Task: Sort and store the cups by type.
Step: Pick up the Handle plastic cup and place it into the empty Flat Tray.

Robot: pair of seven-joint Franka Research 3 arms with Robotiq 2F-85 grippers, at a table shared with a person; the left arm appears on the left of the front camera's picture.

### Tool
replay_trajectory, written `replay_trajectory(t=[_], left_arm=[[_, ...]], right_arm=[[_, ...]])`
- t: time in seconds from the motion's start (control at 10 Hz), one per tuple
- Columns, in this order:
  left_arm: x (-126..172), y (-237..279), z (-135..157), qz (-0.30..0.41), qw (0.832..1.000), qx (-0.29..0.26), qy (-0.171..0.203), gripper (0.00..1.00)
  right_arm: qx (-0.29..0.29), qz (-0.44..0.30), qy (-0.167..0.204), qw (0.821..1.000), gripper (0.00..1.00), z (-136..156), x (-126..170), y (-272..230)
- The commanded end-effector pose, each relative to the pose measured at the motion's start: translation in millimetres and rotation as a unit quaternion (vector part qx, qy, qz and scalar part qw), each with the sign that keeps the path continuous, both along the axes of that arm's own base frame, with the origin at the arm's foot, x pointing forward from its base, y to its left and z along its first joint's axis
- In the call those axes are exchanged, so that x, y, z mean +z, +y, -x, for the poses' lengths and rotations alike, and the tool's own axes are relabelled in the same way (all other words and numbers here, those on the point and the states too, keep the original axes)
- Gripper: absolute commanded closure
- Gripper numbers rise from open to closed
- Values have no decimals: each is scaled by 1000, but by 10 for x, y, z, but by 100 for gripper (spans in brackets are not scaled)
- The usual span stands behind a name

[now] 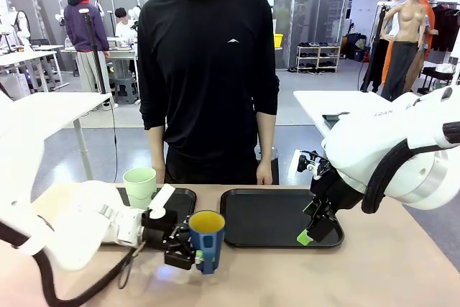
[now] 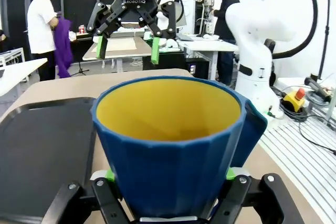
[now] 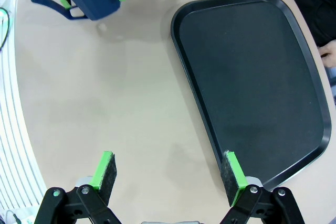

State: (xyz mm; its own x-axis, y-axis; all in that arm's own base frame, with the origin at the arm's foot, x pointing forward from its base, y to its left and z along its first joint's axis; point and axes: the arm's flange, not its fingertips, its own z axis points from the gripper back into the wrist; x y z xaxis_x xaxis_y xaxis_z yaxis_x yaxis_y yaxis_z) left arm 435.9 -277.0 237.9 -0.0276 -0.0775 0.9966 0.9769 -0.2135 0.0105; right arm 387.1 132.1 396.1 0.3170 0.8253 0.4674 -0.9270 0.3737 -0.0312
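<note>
The dark blue handled mug (image 1: 206,239) with its yellow inside stands upright between the two black trays, and my left gripper (image 1: 192,251) is shut on its lower wall. In the left wrist view the mug (image 2: 168,145) sits close up with a green pad (image 2: 109,176) on each side. Whether its base touches the table I cannot tell. The pale mint-green tumbler (image 1: 140,185) stands upright on the left tray (image 1: 183,198). My right gripper (image 1: 314,229) hangs open over the near right corner of the right tray (image 1: 273,221), holding nothing; between its spread fingers (image 3: 169,174) lie bare table and the tray edge.
The right tray (image 3: 252,77) holds nothing. A person in black stands at the far edge, hands down at the sides. In the left wrist view the right gripper (image 2: 128,30) faces me across the table, with the tray (image 2: 42,150) at the left.
</note>
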Motion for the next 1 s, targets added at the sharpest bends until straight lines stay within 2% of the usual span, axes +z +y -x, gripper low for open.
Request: replay_trajectory(t=[0.0,0.2,0.3,0.4,0.7,0.9], left_arm=[[29,-261,-71,-17,999,47,-23,28],[19,-374,-173,-14,996,87,-33,28],[44,-359,-183,0,996,78,-32,28],[71,-305,-117,-17,998,58,-13,28],[71,-305,-117,-17,998,58,-13,28],[3,-398,-214,-5,996,87,-19,28]], right_arm=[[-12,5,-1,1000,0,13,-17,20],[-12,5,-1,1000,0,13,-17,20],[-12,5,-1,1000,0,13,-17,20],[-12,5,-1,1000,0,13,-17,20],[-12,5,-1,1000,0,13,-17,20],[-12,5,-1,1000,0,13,-17,20]])
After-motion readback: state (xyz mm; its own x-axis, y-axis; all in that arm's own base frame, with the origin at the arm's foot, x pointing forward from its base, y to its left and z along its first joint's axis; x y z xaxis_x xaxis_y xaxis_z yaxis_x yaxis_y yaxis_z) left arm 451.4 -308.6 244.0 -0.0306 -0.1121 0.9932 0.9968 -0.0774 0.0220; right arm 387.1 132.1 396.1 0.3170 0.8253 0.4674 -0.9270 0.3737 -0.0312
